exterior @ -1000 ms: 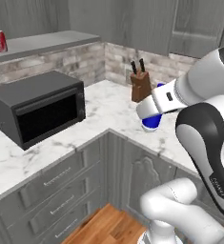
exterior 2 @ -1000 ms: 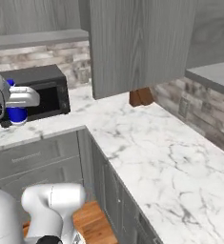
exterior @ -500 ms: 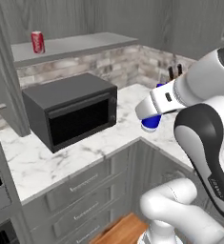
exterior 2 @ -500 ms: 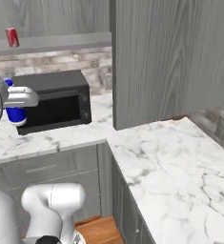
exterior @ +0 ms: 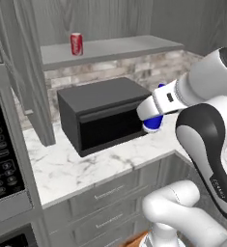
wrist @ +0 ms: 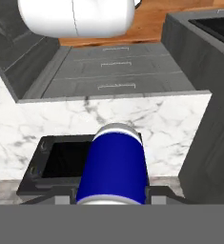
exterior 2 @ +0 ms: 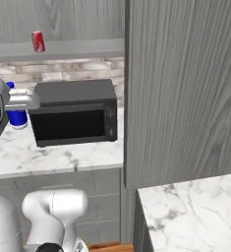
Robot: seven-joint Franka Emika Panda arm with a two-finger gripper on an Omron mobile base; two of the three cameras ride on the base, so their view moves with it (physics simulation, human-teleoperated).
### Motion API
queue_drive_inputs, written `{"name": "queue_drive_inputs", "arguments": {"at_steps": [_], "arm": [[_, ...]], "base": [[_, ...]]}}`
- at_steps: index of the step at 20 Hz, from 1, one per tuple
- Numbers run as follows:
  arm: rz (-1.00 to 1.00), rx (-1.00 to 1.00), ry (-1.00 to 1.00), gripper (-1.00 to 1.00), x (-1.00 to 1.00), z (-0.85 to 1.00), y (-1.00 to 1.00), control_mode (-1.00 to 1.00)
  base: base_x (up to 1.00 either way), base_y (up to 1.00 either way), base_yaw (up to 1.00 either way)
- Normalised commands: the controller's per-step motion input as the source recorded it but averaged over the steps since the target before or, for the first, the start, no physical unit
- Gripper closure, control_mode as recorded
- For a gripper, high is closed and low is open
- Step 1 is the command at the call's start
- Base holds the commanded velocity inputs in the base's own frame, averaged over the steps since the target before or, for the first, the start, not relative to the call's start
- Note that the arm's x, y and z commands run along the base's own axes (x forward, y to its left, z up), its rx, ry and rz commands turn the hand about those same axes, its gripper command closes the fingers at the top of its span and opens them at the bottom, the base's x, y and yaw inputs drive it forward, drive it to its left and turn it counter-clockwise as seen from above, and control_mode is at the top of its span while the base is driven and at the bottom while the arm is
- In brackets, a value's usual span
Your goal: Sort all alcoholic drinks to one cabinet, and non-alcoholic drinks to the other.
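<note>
The gripper (wrist: 112, 199) is clenched on the white-and-blue bottle (wrist: 113, 167), whose blue label and pale bottom end reach away from the fingers in the hand view; in the left base view the bottle (exterior: 153, 123) shows as a blue patch under the white forearm, carried in the air in front of the microwave (exterior: 101, 113), and in the right base view it (exterior 2: 16, 116) hangs just beside the microwave's (exterior 2: 75, 109) left end, above the counter (exterior 2: 48, 158). The grip has tightened a touch over the last second, so the hold looks settled. What has changed most is the whole picture: a second ago the left base view had the microwave far to the left with a knife block behind the arm, and now the microwave sits centred, the knife block is gone from view, and a tall oven panel (exterior: 4, 159) fills the left edge. That is the base turning to the left with the bottle in hand, not the things moving. The red can (exterior: 76, 44) stands upright on the open cabinet shelf (exterior: 110, 48) above the microwave, and has come nearer the middle of both base views (exterior 2: 38, 41). Since the can is also non-alcoholic, this shelf is probably where the bottle belongs, and the turn seems to be lining the arm up for it. The next move would be a lift above the microwave and onto the shelf, near the can without knocking it.
</note>
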Motion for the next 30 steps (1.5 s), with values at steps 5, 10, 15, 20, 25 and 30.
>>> {"name": "queue_drive_inputs", "arguments": {"at_steps": [5, 10, 15, 20, 25, 30], "arm": [[0.00, 0.00, 0.00, 1.00, 0.00, 0.00, 0.00, 1.00], [0.00, 0.00, 0.00, 1.00, 0.00, 0.00, 0.00, 1.00], [0.00, 0.00, 0.00, 1.00, 0.00, 0.00, 0.00, 1.00], [0.00, 0.00, 0.00, 1.00, 0.00, 0.00, 0.00, 1.00], [0.00, 0.04, 0.00, 1.00, 0.06, 0.68, -0.38, -1.00], [0.00, 0.00, -0.07, 1.00, 0.32, 0.90, -0.49, -1.00]], "base": [[0.39, 0.00, 0.34], [0.65, -0.01, 0.26], [0.52, 0.00, 0.13], [0.04, -0.08, 0.01], [0.00, 0.00, 0.00], [0.00, 0.00, 0.00]]}}
